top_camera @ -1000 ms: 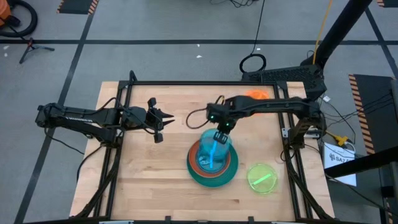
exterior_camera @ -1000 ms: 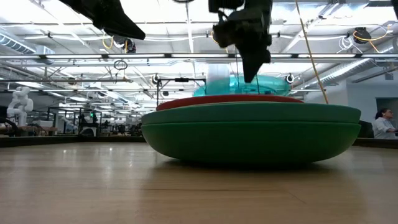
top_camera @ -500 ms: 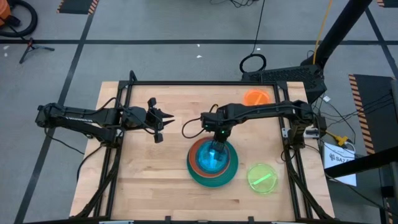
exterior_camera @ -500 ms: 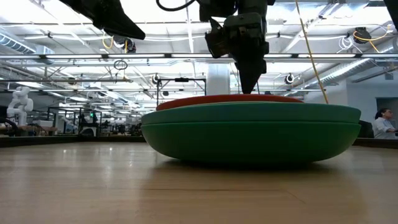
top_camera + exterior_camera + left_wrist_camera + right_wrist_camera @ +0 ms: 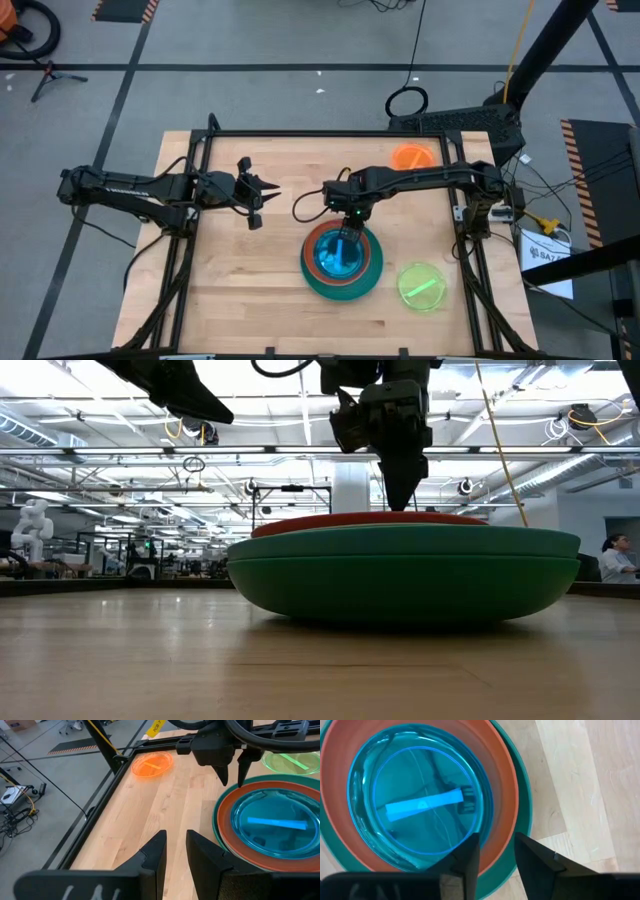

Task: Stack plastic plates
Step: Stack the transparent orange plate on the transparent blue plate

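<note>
**Blue plate set down on the stack; orange and lime plates remain**

Now the small translucent blue plate (image 5: 339,254) is seen lying flat inside the red-orange plate (image 5: 502,790), which is nested in the large teal plate (image 5: 370,285) near the middle of the tabletop (image 5: 230,290). The step in hand is judged to be the release of the blue plate. It is no longer gripped: the right gripper (image 5: 346,222) is poised just above the stack's far rim, its jaws parted and empty, with the blue plate below and just ahead of them. Two small plates are left unstacked: the orange plate (image 5: 411,156) at the far right corner and the lime plate (image 5: 424,285) just beside the stack on the right. For the next move, the right arm would probably need to be lifted clear and one of these plates taken by its rim. The left gripper (image 5: 262,189) is held idle over the left of the tabletop, well apart from the stack, jaws open.
</note>
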You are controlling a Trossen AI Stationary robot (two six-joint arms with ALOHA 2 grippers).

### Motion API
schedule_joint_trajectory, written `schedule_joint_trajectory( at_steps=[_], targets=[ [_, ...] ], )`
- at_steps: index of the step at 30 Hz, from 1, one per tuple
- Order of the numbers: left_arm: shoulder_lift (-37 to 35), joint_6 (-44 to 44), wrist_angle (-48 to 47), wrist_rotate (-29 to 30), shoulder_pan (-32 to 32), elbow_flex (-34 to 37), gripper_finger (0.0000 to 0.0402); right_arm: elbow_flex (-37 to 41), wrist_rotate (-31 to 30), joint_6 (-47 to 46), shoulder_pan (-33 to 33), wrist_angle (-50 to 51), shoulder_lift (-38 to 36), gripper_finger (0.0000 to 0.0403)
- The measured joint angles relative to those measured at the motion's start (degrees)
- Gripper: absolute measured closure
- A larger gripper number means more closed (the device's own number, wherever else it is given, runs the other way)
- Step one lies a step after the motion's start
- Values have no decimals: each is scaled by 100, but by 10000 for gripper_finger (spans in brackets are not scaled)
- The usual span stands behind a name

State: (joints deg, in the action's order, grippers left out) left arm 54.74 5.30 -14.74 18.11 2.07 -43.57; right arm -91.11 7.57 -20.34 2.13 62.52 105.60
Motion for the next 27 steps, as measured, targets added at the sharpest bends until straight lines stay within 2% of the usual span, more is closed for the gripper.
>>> schedule_joint_trajectory(
  at_steps=[8, 14, 21, 27],
  targets=[
    [0, -1, 0, 0, 0, 0, 321, 0, -96, 20, 31, 305, -3, 285],
    [0, -25, -2, 0, 0, 0, 321, 11, -948, 269, 242, 910, -85, 285],
    [0, -57, -25, 0, 0, 0, 321, 78, -1123, 558, 729, 852, -346, 285],
    [0, -94, -50, 0, 50, 0, 321, 588, -1467, 617, 1384, 561, -585, 285]
  ],
)
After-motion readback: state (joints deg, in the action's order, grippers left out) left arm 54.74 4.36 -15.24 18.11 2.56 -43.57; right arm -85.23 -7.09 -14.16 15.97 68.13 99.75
